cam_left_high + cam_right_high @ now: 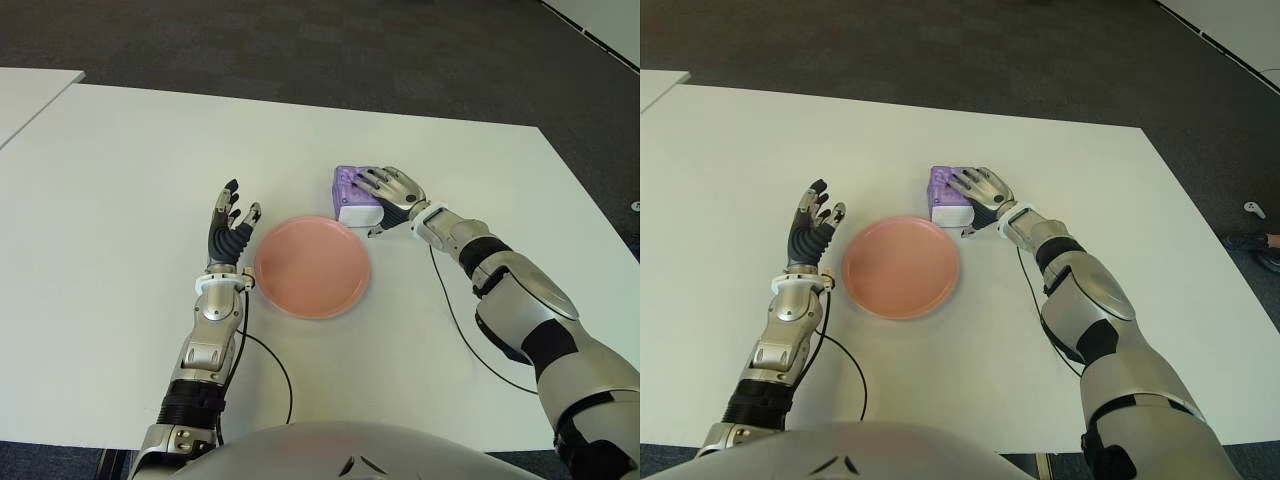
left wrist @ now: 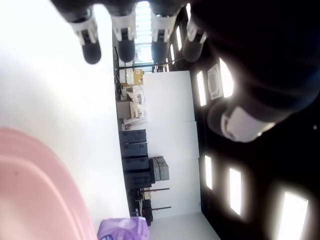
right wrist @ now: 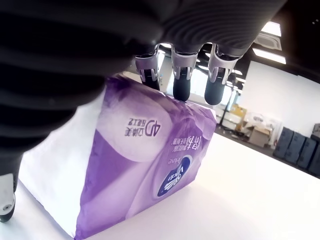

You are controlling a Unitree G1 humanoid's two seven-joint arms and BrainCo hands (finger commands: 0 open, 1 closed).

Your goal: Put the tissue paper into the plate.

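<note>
White bench (image 1: 120, 180) fills most of the head views, with dark carpet beyond its far edge. From the right robot hand (image 1: 388, 195) outward: its fingers (image 3: 181, 75) drape over the top of the purple tissue pack (image 1: 352, 196), the tips resting short of the far top edge, and the palm sits low over it. I read this as fingers lying on the pack but not yet closed around it; the thumb's place against the near face cannot be made out, so a firm hold is not confirmed. The pack stands on the bench at about one o'clock from the pink plate (image 1: 311, 266), just beside its rim and outside it, and the plate holds nothing.

The left robot hand (image 1: 230, 228) shows at nine o'clock of the plate, close to its rim, fingers spread and upright, holding nothing.

The step in hand looks like the grasp itself. The next move calls for the fingers and thumb to pinch the soft pack from opposite faces, then a lift and a short carry toward seven o'clock until it is over the plate's middle, then release.

The pack is a squat block; its long axis seems to run roughly twelve to six o'clock, with the white end panel facing the robot and the printed side showing in the right wrist view.
</note>
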